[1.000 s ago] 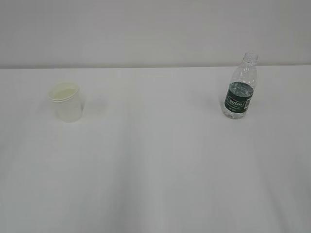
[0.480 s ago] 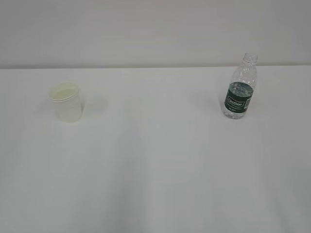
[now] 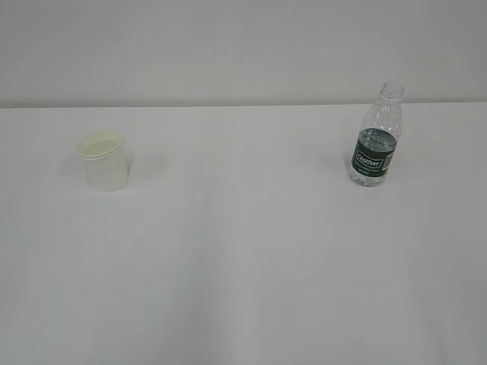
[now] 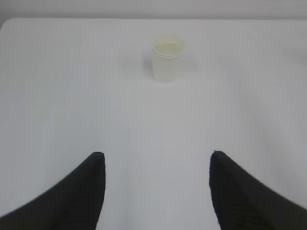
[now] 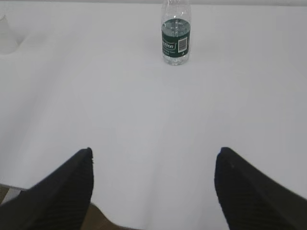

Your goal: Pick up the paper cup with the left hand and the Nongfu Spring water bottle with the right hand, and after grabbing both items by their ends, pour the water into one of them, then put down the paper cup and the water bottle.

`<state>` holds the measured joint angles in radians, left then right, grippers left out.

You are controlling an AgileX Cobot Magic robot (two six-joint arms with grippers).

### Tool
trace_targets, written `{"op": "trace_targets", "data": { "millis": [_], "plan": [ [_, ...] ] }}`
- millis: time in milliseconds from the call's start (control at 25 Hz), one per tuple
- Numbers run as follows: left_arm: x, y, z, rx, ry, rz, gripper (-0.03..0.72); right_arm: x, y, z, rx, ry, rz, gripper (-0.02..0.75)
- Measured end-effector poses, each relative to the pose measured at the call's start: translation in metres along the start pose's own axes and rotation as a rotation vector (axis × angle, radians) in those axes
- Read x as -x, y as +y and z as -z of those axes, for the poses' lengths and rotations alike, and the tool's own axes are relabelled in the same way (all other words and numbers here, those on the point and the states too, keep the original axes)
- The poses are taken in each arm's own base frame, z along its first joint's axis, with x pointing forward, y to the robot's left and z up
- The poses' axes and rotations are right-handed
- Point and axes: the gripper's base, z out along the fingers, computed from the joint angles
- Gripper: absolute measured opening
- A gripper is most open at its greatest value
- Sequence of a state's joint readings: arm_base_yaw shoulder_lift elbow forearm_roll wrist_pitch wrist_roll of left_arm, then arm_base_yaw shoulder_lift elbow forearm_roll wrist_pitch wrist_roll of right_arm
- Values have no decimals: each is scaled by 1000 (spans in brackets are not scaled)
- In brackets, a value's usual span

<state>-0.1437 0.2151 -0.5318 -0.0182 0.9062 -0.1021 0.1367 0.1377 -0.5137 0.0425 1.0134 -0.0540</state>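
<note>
I see my left hand spread wide, the paper cup upright well ahead of it. My right hand is spread too, the Nongfu Spring water bottle standing well ahead.

From my left wrist camera I see only the left end effector: two matte black fingers with rounded, tapering tips and a faint ribbed texture along their inner faces. My right wrist camera shows the right end effector alike: black fingers, finely ridged, broadening toward the frame's bottom edge. No arm shows in my exterior view.
</note>
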Motion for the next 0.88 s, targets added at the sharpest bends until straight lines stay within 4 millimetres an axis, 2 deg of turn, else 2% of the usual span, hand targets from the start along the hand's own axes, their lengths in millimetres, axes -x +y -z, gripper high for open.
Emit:
{"op": "trace_targets", "data": {
  "millis": [360, 880],
  "plan": [
    [-11, -2, 3, -17, 135, -3, 477, -7, 1, 1, 6, 75, -1, 588],
    [-18, -1, 3, -17, 197, -7, 373, -15, 1, -4, 10, 136, 20, 588]
  ]
}}
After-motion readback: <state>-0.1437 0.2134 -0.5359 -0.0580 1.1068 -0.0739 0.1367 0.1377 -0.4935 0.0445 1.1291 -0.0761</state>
